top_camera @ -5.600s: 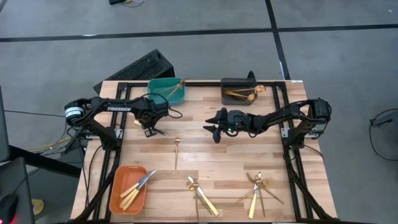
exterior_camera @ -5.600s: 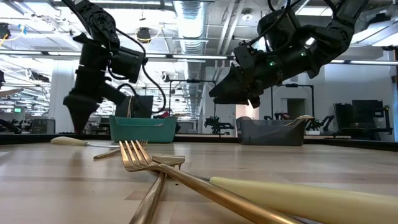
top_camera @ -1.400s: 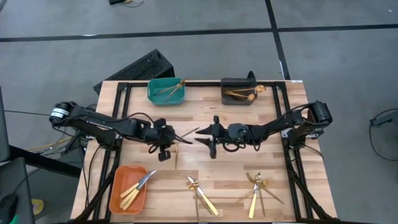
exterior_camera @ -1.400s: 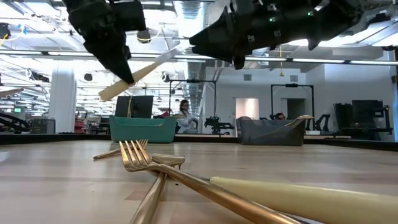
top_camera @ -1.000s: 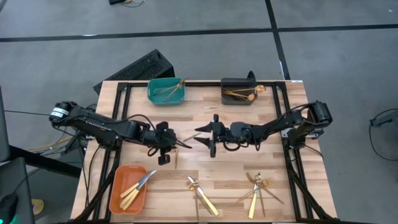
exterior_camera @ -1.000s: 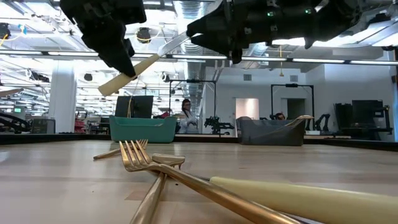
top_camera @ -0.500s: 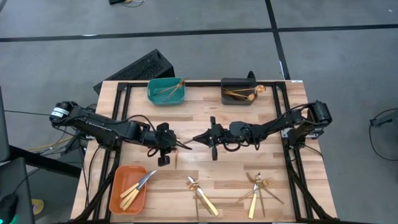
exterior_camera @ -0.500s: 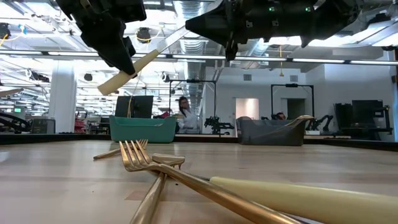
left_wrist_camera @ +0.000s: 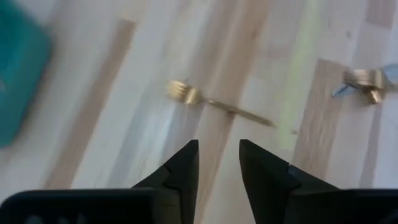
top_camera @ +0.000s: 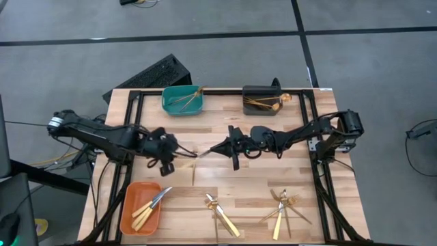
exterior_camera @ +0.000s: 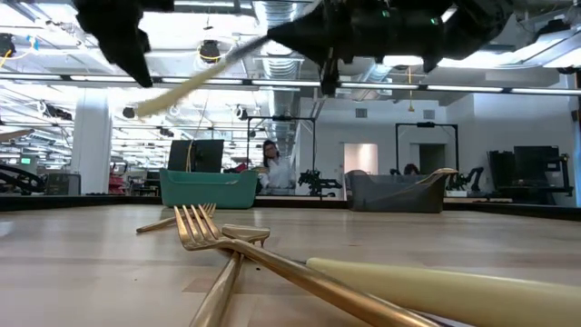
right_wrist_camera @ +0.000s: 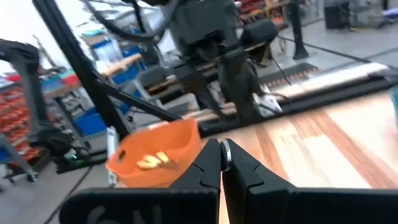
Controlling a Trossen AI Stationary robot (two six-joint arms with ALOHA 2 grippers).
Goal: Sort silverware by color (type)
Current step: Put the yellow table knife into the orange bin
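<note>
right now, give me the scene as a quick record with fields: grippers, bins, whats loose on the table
left gripper: over the table, left of middle; jaws open, nothing between them
right gripper: over the table's middle; jaws shut on the knife
knife: in the air, pale handle end free
teal bin: back edge, gold silverware inside
dark grey bin: back edge, gold silverware inside
orange bin: front left, knives inside
loose: single fork; left pile; right pile

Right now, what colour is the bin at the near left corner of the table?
The bin is orange, holding cream-handled knives; the high view shows it best.
</note>
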